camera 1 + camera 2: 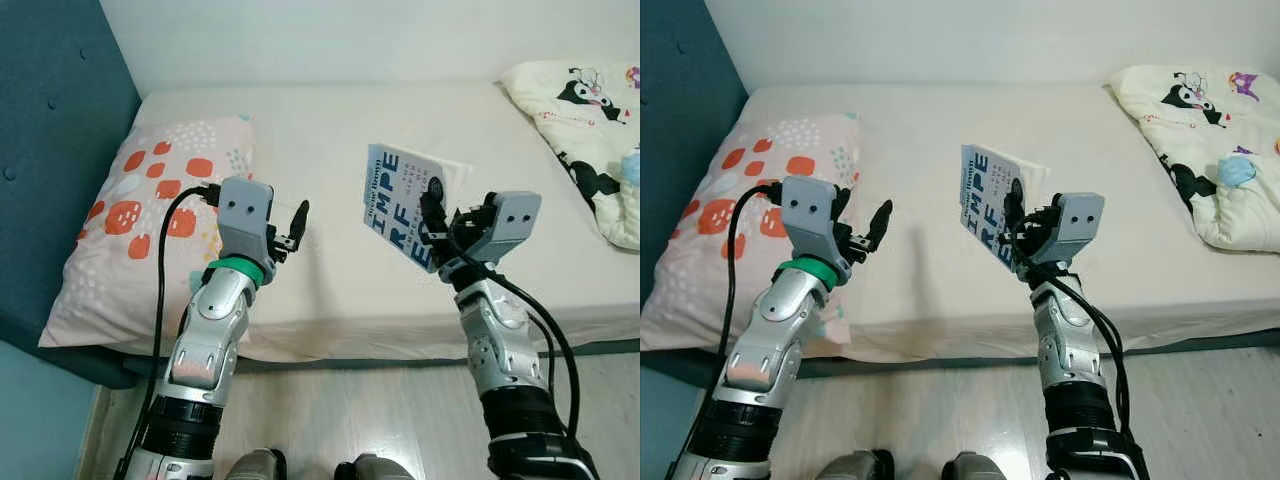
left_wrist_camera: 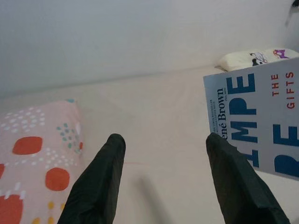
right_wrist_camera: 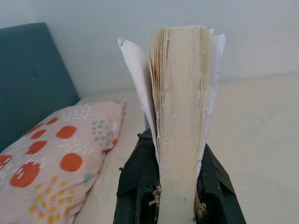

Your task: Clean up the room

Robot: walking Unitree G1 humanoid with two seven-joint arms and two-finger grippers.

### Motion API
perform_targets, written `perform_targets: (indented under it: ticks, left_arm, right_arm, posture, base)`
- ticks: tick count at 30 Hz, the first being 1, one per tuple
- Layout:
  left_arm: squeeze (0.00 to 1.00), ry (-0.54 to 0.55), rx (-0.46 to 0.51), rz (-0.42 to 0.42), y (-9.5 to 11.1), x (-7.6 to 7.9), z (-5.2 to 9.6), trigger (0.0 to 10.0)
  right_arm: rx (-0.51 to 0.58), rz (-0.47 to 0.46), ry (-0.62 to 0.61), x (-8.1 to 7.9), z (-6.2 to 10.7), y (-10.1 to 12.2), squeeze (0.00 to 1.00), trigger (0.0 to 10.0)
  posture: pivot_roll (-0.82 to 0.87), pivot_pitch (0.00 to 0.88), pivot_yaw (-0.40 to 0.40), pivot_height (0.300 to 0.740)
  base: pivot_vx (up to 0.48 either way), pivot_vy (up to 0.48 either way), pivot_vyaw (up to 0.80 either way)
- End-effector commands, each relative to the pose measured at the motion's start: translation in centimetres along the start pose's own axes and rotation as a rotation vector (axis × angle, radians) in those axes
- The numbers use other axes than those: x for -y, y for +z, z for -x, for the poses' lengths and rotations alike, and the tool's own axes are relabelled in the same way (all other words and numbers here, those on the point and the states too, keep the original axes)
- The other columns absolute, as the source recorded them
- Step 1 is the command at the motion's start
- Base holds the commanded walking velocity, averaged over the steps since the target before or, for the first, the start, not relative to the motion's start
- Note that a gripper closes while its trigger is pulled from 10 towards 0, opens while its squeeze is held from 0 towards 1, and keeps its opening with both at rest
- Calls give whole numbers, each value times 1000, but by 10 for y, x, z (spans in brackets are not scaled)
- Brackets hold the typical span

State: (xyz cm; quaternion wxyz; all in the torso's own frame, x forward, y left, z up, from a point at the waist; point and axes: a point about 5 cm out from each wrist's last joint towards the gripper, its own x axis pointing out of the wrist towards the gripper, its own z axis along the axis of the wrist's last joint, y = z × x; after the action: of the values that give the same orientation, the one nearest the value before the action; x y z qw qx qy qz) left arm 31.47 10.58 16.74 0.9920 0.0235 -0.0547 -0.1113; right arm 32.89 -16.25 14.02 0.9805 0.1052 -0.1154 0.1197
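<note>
A pale blue paperback book (image 1: 398,201) with dark blue cover letters is held upright above the bed's front half, my right gripper (image 1: 432,228) shut on its lower edge. Its yellowed page block (image 3: 181,116) stands between the black fingers (image 3: 135,186) in the right wrist view. My left gripper (image 1: 296,226) hovers open over the sheet, just right of the pillow (image 1: 150,215), with nothing between its fingers (image 2: 100,182). The book's cover (image 2: 261,126) lies off to one side of them.
A cream mattress (image 1: 330,130) fills the scene, against a white wall. A teal padded headboard (image 1: 50,130) stands at the left. A cartoon-print quilt (image 1: 590,130) is bunched at the far right. Pale wooden floor (image 1: 380,420) runs along the bed's front edge.
</note>
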Motion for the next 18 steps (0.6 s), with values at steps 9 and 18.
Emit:
perform_targets:
  ticks: [9,18]
  left_arm:
    - [0,20,-36,-9,-8,-2,0,10000]
    - [0,41,-38,-13,-9,-4,-1,10000]
  right_arm:
    - [9,-9,43,-9,-1,2,0,10000]
    - [13,-7,8,-3,-2,4,0,10000]
  posture:
    - [20,13,17,740]
    - [19,16,15,740]
  base:
    - [0,0,0]
    - [385,0,260]
